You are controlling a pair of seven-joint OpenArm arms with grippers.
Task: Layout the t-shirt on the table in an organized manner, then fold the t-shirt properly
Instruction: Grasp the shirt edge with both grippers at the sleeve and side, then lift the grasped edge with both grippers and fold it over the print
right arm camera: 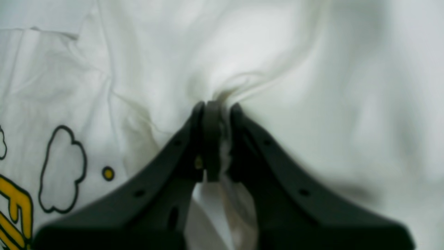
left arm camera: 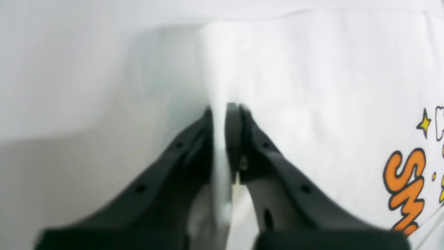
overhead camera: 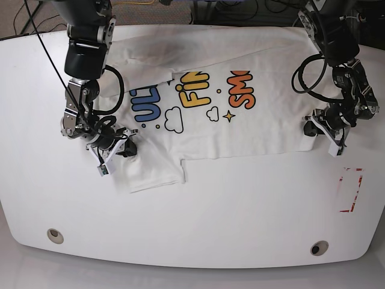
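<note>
The left pincer point(left arm camera: 225, 114) was clamped on a thin upright ridge of white cloth, its two matte black, tapering fingers point(left arm camera: 194, 139) pressed together with the fabric pinched between them. The right pincer point(right arm camera: 216, 111) was likewise closed on a gathered bunch of the same cloth, with soft creases fanning out from the pinch.

Both held the t-shirt point(overhead camera: 240, 129), a white, soft cotton-like garment lying mostly flat on the bench point(overhead camera: 228, 211), with its lower-left part folded into a wrinkled flap. In the base view the left pincer point(overhead camera: 320, 128) gripped the shirt's right edge and the right pincer point(overhead camera: 120, 146) gripped the cloth at the shirt's left side, so the garment stretched between the two.

The print showed rounded cartoon letters outlined in dark ink: blue "UL", yellow "FIN" and orange "SM" were the parts that could be read. Around them sat small outlined clouds point(right arm camera: 62, 170), a yellow four-pointed star point(left arm camera: 424, 123) and a small yellow dot point(right arm camera: 108, 173).

The bench was smooth, glossy white with rounded corners. Two round grommet holes point(overhead camera: 55, 235) sat near its front edge, and a red-and-white tape mark point(overhead camera: 351, 189) lay by the right side, apart from the shirt.
</note>
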